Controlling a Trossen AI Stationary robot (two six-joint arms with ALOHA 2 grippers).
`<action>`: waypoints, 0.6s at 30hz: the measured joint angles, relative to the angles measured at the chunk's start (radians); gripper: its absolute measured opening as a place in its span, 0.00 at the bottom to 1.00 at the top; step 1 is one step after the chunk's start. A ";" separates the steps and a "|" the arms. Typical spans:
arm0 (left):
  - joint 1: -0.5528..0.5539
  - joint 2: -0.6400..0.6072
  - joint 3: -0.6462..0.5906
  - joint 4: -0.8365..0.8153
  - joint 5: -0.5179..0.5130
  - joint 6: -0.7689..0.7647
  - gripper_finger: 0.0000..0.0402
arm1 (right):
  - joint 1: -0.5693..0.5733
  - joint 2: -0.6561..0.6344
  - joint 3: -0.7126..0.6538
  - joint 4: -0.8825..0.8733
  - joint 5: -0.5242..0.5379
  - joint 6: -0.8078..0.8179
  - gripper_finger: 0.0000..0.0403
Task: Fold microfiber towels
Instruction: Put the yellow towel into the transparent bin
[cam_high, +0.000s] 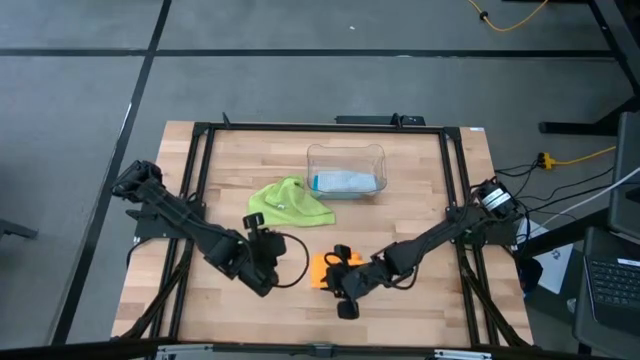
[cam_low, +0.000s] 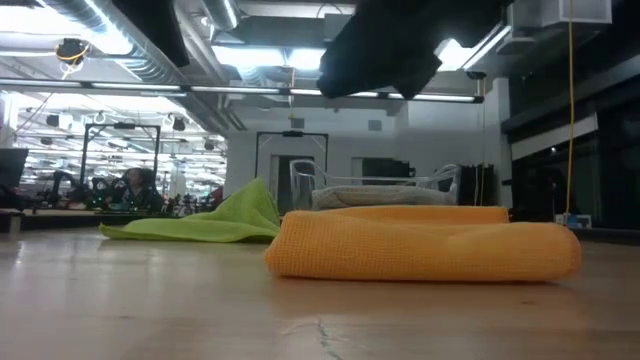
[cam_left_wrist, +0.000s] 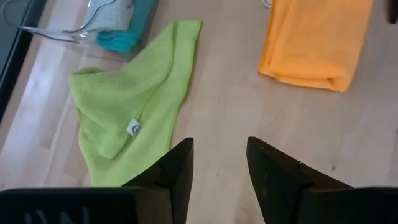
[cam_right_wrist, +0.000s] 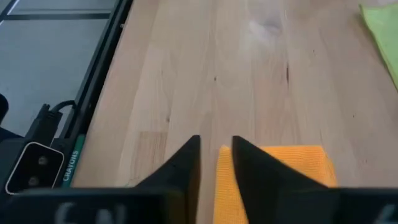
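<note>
The orange towel (cam_high: 318, 270) lies folded in a thick flat stack on the wooden table (cam_high: 420, 310), near the front middle, and shows in the low view (cam_low: 420, 250). My right gripper (cam_right_wrist: 216, 149) hangs just above its left part, fingers a narrow gap apart, touching nothing. The lime green towel (cam_high: 290, 203) lies crumpled and unfolded toward the far side (cam_left_wrist: 124, 106). My left gripper (cam_left_wrist: 219, 152) stands open above bare wood between the two towels (cam_high: 260, 228). A teal blue towel (cam_left_wrist: 127, 31) lies in the clear bin (cam_high: 345, 152).
The clear plastic bin stands at the far middle of the table, just beyond the green towel. A black metal frame (cam_high: 200, 200) runs round the tabletop. Bare wood lies at the front left (cam_high: 215, 310) and the right (cam_high: 420, 200).
</note>
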 joint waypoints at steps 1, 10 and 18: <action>-0.001 0.000 0.000 0.001 -0.002 0.000 0.35 | -0.005 0.000 0.000 0.003 -0.001 -0.004 0.27; 0.005 0.000 0.000 0.002 -0.007 0.001 0.35 | -0.027 0.000 -0.001 -0.018 -0.027 0.033 0.42; 0.007 0.000 0.000 0.013 -0.007 0.001 0.35 | 0.019 0.039 -0.002 -0.038 -0.078 -0.085 0.43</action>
